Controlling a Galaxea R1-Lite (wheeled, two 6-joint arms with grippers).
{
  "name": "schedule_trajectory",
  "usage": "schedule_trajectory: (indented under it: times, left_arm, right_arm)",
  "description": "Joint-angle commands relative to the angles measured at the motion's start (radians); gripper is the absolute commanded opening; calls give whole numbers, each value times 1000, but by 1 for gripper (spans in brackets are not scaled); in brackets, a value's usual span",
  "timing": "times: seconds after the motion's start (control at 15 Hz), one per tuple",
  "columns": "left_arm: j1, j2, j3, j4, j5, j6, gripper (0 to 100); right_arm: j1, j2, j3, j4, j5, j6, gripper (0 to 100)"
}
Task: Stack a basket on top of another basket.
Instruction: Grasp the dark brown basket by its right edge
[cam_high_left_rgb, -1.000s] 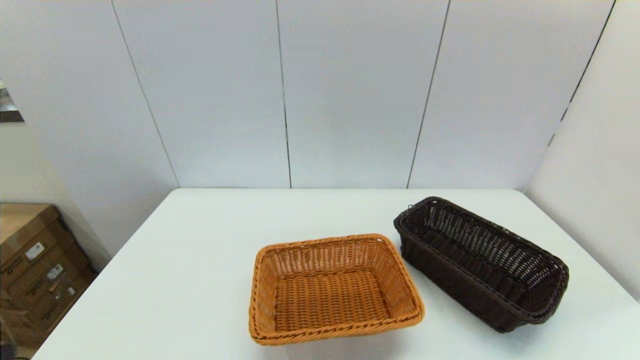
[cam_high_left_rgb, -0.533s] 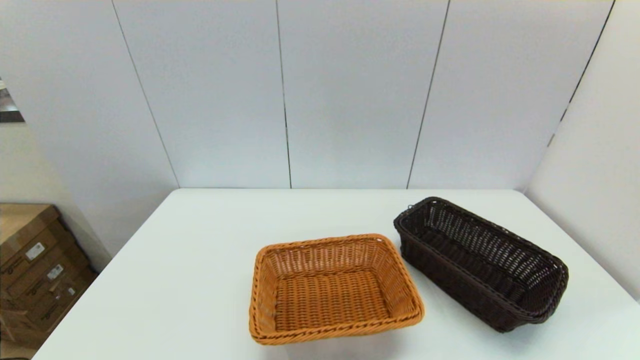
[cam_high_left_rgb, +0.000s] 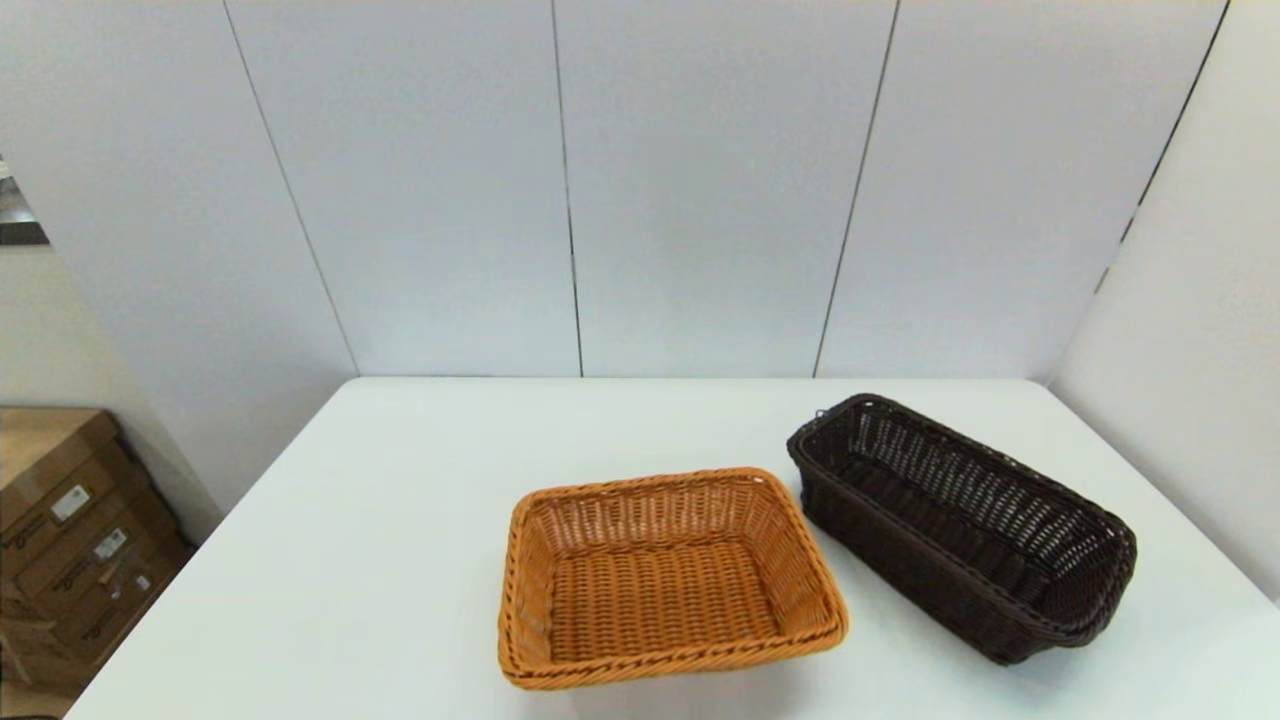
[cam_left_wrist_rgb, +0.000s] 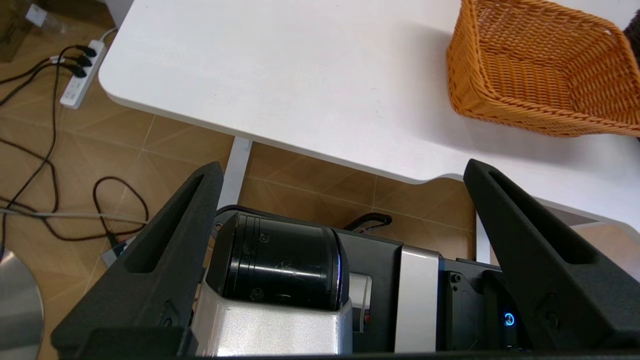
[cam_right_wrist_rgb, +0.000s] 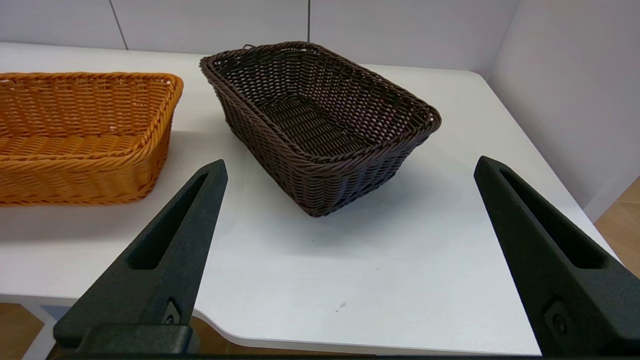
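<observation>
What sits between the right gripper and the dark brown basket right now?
Only bare white table. In the right wrist view, the open right gripper faces the dark brown basket with nothing between them.

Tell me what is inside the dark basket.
Nothing: the dark basket shows only its own woven floor and walls. In the head view its near wall covers part of the floor, but the right wrist view shows that floor bare. The orange basket is empty too.
</observation>
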Motion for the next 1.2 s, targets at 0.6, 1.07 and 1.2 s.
schedule_trajectory:
  times: [0.6,1.07,1.2]
  left_arm:
    - [-53,108,21,-101,-1,-78,100]
    - [-80,-42,73,-100,-3,-56,100]
    - [-64,-85,89,-104,-6,-7,100]
  right_arm:
    - [0,0,0,0,1,-2,100]
    - [0,0,0,0,-1,-2,100]
    - [0,0,0,0,-1,0,100]
